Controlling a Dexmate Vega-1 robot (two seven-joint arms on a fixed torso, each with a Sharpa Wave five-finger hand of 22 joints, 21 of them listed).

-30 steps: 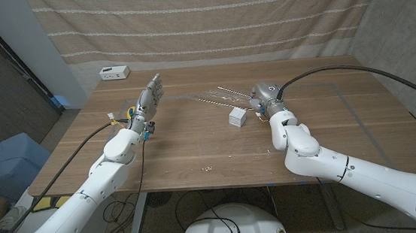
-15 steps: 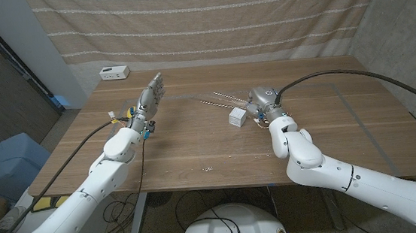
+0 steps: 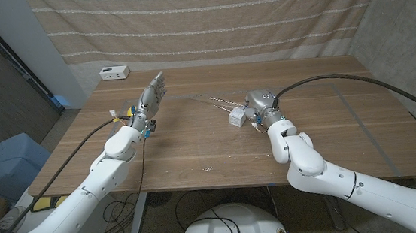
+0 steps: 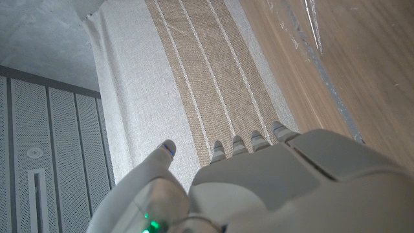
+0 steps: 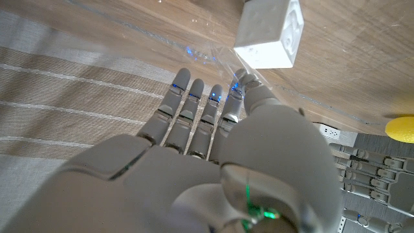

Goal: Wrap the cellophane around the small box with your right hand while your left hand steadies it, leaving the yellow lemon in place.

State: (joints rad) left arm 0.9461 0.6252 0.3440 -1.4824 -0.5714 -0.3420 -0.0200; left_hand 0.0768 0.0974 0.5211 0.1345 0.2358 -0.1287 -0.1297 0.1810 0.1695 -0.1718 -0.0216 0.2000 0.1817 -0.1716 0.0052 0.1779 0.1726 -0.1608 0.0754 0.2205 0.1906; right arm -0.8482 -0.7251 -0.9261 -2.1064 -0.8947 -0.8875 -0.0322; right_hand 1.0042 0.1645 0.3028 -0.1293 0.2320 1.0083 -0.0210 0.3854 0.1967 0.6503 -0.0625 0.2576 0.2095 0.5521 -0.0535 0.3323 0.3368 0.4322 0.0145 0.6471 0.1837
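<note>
My left hand (image 3: pixel 152 93): raised over the wooden table (image 3: pixel 180 145), fingers straight and apart, holding nothing, well apart from the box. Yellow lemon (image 3: pixel 128 110): just beside my left wrist. Small box (image 3: pixel 236 116): mid-table, on the cellophane (image 3: pixel 214 101). My right hand (image 3: pixel 256 106): just beside the box, fingers extended; the thumb and a finger seem to pinch the cellophane edge

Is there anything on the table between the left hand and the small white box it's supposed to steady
Yes, the cellophane. Clear cellophane lies on the table between the raised left hand and the small white box; the right hand sits on the box's far side.
</note>
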